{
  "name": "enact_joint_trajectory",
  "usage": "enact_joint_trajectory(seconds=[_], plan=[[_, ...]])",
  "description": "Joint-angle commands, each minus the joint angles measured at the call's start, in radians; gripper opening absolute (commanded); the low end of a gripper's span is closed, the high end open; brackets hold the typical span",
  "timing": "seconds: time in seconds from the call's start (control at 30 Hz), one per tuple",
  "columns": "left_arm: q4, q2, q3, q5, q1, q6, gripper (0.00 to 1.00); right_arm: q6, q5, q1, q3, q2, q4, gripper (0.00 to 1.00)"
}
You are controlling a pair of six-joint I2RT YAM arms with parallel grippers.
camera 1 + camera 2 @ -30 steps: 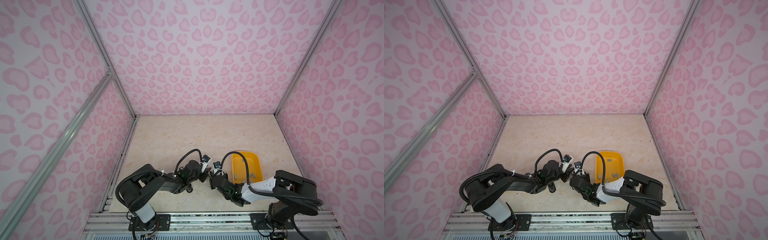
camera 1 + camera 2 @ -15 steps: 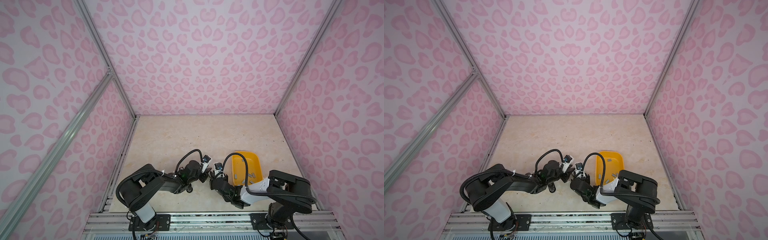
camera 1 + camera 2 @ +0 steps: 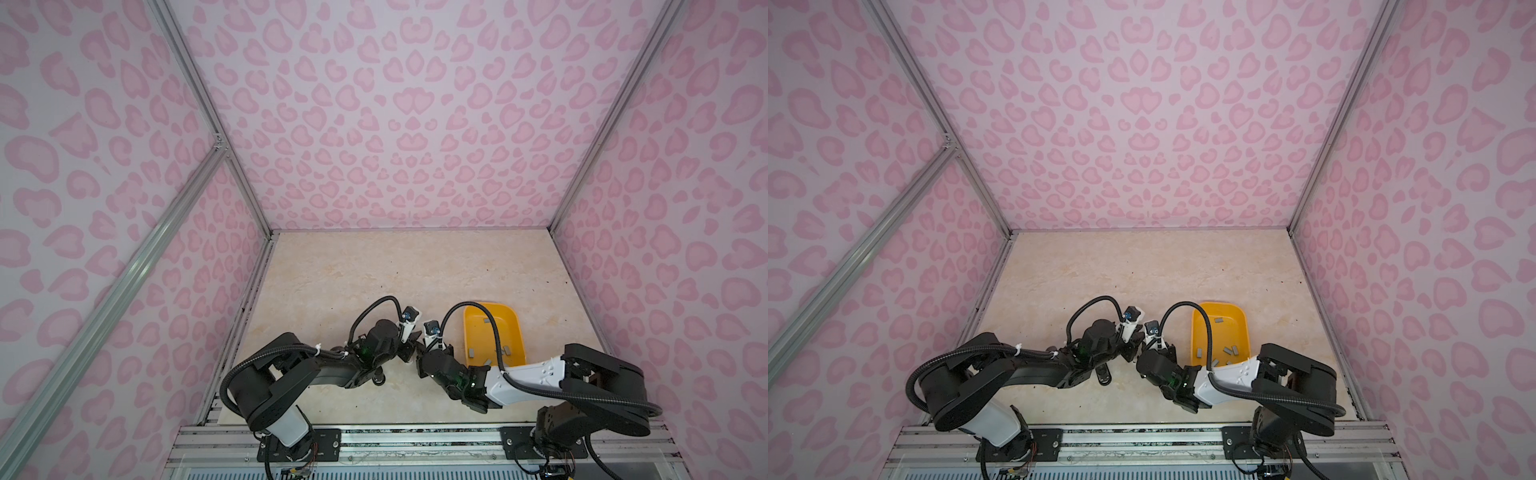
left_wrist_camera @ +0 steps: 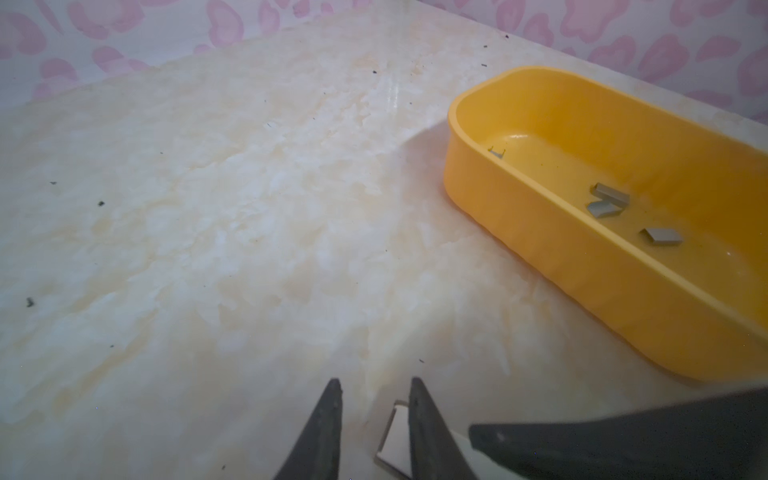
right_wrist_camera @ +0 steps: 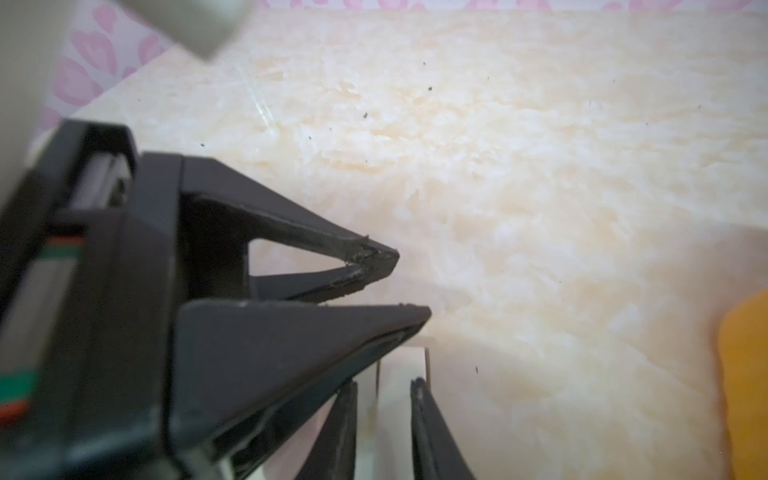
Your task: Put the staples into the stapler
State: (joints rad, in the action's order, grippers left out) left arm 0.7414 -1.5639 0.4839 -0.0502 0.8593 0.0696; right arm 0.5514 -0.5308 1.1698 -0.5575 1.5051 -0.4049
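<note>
loc: robot lab cell | evid: pink-print walls (image 3: 395, 124), alu frame (image 3: 218, 141), marble-look tabletop (image 3: 395, 270)

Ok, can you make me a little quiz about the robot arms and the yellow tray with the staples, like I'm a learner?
1. True or false: the staples lie inside the yellow tray.
2. Which is the tray nearest? A) the left arm B) the right arm C) the back wall
3. Fill in: in both top views a black ___ loops across the tray.
Key: 1 true; 2 B; 3 cable.
</note>
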Motion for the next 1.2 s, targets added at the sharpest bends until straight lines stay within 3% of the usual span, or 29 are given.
enact_joint_trajectory(seconds=[0.0,0.23,0.3,0.33,0.37,0.47,0.53,0.57,0.63,0.73,0.8,0.83,0.9,0.97,1.03,1.07,1.17], plan=[[-0.007,0.083,-0.021,-0.156,-0.001,0.062,0.31,-0.029,-0.041,0.001,-0.037,-0.063,0.168,0.28],[-0.212,0.341,-0.034,-0.436,0.000,0.306,0.34,0.047,-0.193,-0.037,-0.133,-0.309,0.454,0.60],[-0.335,0.419,-0.020,-0.492,-0.001,0.389,0.34,0.181,-0.247,-0.102,-0.211,-0.348,0.654,0.62],[-0.398,0.466,-0.015,-0.508,0.000,0.428,0.35,0.268,-0.256,-0.144,-0.257,-0.362,0.758,0.71],[-0.446,0.513,-0.013,-0.508,-0.001,0.461,0.35,0.280,-0.235,-0.183,-0.282,-0.377,0.795,0.77],[-0.611,0.636,0.018,-0.476,-0.001,0.503,0.35,0.146,-0.092,-0.292,-0.276,-0.432,0.719,0.80],[-0.731,0.705,0.055,-0.495,-0.001,0.523,0.35,0.051,-0.102,-0.360,-0.249,-0.457,0.666,0.81],[-0.784,0.735,0.072,-0.530,-0.001,0.536,0.35,0.038,-0.134,-0.407,-0.234,-0.468,0.661,0.88],[-0.836,0.784,0.081,-0.614,-0.002,0.526,0.45,-0.061,-0.137,-0.537,-0.176,-0.500,0.571,0.91],[-0.770,0.831,0.034,-0.723,-0.002,0.382,0.41,-0.225,-0.134,-0.748,-0.041,-0.560,0.394,0.94],[-0.725,0.854,0.014,-0.842,-0.008,0.273,0.51,-0.118,-0.067,-0.920,0.004,-0.593,0.405,0.95],[-0.707,0.864,0.003,-0.915,-0.021,0.239,0.58,-0.135,0.036,-0.990,0.044,-0.605,0.350,0.94],[-0.639,0.885,-0.035,-0.967,-0.089,0.175,0.63,-0.183,-0.018,-1.051,0.099,-0.595,0.272,0.94],[-0.638,0.912,-0.058,-0.791,-0.284,0.153,0.61,-0.095,-0.106,-1.131,0.094,-0.537,0.335,0.96],[-0.618,0.935,-0.098,-0.637,-0.461,0.146,0.61,0.021,-0.038,-1.240,0.076,-0.450,0.401,0.92],[-0.591,0.943,-0.125,-0.637,-0.526,0.133,0.61,0.068,0.037,-1.294,0.060,-0.410,0.432,0.90],[-0.512,0.960,-0.209,-0.740,-0.606,0.147,0.63,0.138,0.226,-1.357,-0.005,-0.294,0.533,0.87]])
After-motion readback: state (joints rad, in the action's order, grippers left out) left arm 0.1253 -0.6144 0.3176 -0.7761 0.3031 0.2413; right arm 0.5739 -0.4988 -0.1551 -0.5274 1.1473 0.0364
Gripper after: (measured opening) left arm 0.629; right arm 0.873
